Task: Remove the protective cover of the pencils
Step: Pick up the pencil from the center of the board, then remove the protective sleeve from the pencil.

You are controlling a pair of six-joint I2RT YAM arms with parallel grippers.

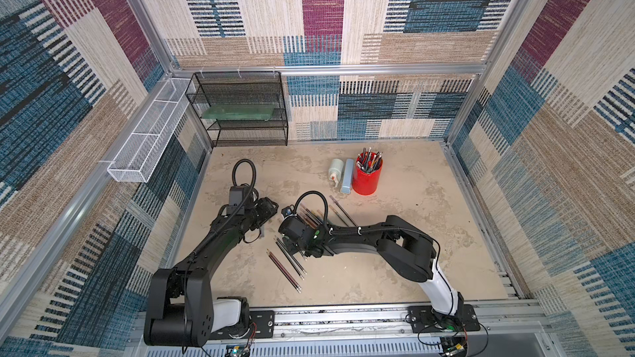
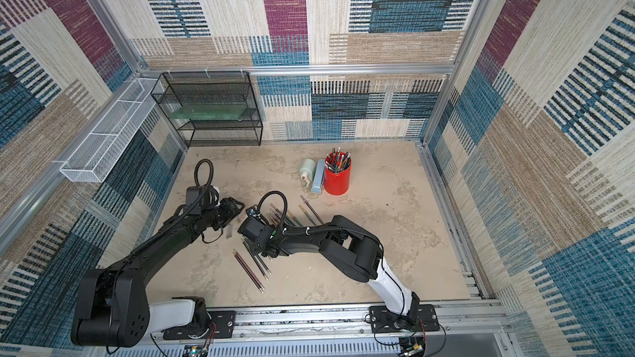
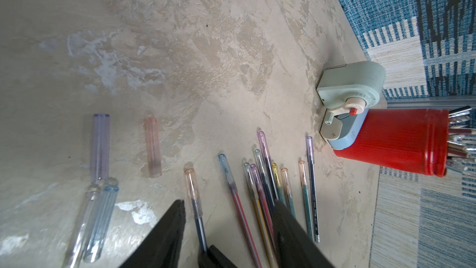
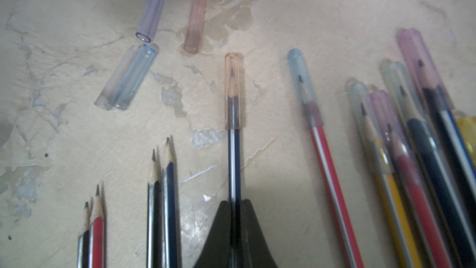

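Right gripper (image 4: 235,210) clamps the capped pencil (image 4: 234,155) farthest from the red cup (image 3: 394,143) — cap (image 4: 233,91) not yet off. Left gripper (image 3: 229,203), jaws apart, should close on that cap.

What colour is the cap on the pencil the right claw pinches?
The cap on that pencil is see-through orange, clearest in the right wrist view.

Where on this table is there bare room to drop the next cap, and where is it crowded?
Free: the wide stretch right of the red cup to the frame; the back strip between the black mesh shelf and the sharpener. Crowded: the centre, with capped pencils, loose caps and bare pencils.
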